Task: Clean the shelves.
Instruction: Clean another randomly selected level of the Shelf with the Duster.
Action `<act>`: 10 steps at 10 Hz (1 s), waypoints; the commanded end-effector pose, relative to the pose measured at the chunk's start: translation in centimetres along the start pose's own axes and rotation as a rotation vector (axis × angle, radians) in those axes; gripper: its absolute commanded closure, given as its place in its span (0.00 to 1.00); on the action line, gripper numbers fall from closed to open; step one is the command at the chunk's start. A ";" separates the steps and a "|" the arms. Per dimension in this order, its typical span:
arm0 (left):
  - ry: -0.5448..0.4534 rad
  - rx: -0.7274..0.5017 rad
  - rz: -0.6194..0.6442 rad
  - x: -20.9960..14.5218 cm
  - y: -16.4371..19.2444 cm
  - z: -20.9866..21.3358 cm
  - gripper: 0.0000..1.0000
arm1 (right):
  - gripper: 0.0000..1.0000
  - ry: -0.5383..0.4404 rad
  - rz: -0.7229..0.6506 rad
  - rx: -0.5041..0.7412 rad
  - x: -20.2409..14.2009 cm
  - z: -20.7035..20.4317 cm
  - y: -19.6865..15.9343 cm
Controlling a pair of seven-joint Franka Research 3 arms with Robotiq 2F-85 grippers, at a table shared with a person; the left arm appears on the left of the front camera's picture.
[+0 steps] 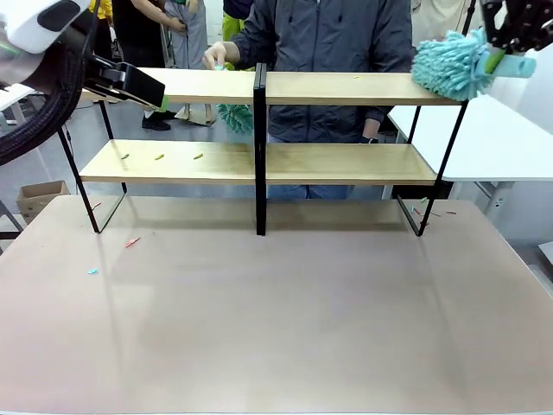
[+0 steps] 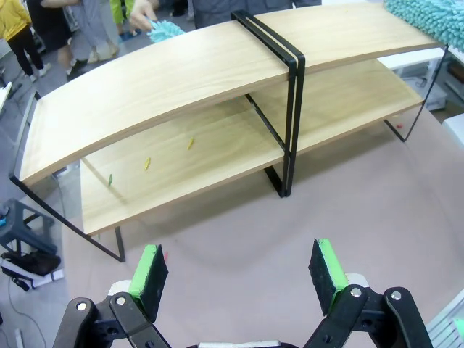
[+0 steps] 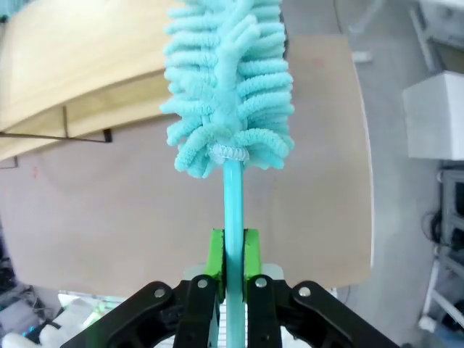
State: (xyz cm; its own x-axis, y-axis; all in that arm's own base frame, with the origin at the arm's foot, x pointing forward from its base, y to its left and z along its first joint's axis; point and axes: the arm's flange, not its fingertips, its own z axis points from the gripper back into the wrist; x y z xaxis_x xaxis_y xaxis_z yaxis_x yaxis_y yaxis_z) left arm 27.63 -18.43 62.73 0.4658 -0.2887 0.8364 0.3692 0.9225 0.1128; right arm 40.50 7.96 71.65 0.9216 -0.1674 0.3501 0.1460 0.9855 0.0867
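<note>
The shelves (image 1: pixel 346 162) are a wide two-tier rack of long light-wood boards on a thin black metal frame, with a black upright at the centre. They stand across the far half of the large beige tabletop (image 1: pixel 285 320). A few small yellow and green scraps (image 1: pixel 159 156) lie on the left half of the lower board. The top board is almost bare apart from one tiny green speck right of centre.

A small red scrap (image 1: pixel 131 242) and a turquoise one (image 1: pixel 92 271) lie on the tabletop near the rack's left foot, and more red bits lie by the right foot. A person in a grey jacket (image 1: pixel 328 35) stands behind the shelves. The person's hand (image 1: pixel 220 56) is at the top board, with a second teal duster (image 1: pixel 235 117) below it. A white table (image 1: pixel 484 138) stands to the right.

The left claw (image 2: pixel 238 268) hangs spread wide and empty at the rack's left end. The right claw (image 3: pixel 233 250) is clamped on the thin handle of a fluffy turquoise microfibre duster (image 3: pixel 228 80), whose head is at the right end of the top board.

A brown cardboard box (image 1: pixel 39 197) sits on the floor at the left; its contents cannot be made out.
</note>
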 end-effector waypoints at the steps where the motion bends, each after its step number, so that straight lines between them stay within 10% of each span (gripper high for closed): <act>1: -0.006 0.009 -0.001 0.0 0.1 0.1 0.00 | 0.88 -0.064 0.100 0.044 -1.6 -0.1 -0.2; 10: -0.006 0.009 -0.001 0.0 0.1 0.1 0.00 | 0.88 0.006 0.428 0.977 -9.2 8.1 -22.8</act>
State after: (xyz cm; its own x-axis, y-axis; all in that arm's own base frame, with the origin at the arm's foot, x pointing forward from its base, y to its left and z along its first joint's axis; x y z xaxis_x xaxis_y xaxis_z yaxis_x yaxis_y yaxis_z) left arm 27.61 -18.44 62.75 0.4652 -0.2891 0.8367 0.3694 0.9223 0.1132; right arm 24.92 -12.33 74.00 0.8512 0.1229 0.5103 -0.4683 0.6170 0.6325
